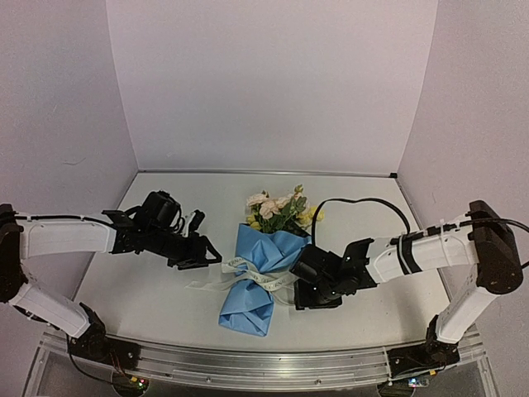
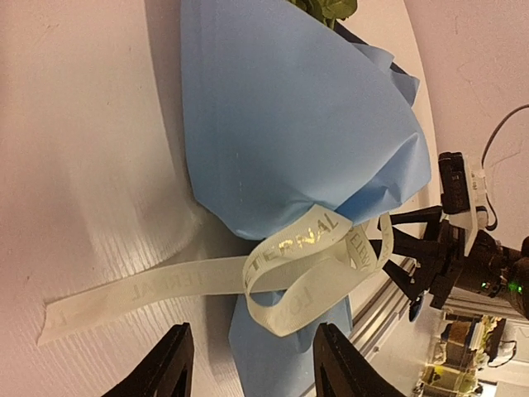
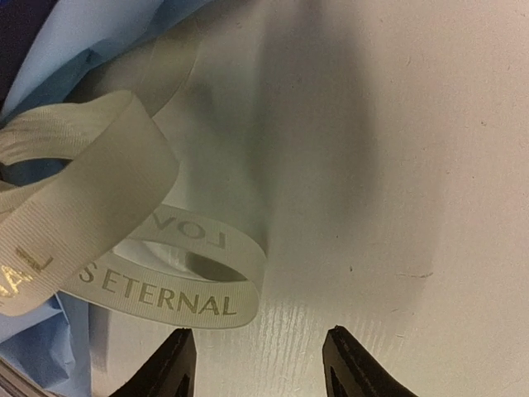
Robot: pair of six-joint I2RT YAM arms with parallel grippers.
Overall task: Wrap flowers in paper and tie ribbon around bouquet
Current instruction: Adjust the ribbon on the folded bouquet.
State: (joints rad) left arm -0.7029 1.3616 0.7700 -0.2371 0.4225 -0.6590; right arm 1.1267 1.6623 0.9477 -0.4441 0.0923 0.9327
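The bouquet lies flat mid-table: yellow and pink-cream flowers (image 1: 277, 211) stick out of a light blue paper (image 1: 266, 252) wrap pinched at its waist. The cream ribbon (image 1: 246, 270) circles that waist in loose loops, one tail trailing left on the table. My left gripper (image 1: 208, 251) sits just left of the waist, open and holding nothing. In its wrist view the ribbon (image 2: 302, 248) loops just beyond the left gripper (image 2: 250, 335). My right gripper (image 1: 301, 286) rests right of the waist, also open. A lettered ribbon (image 3: 165, 294) loop lies beside the right gripper (image 3: 259, 333), apart from both fingers.
A black cable (image 1: 364, 203) arcs over the table behind the right arm. An aluminium rail (image 1: 248, 364) runs along the near edge. White walls close in the back and both sides.
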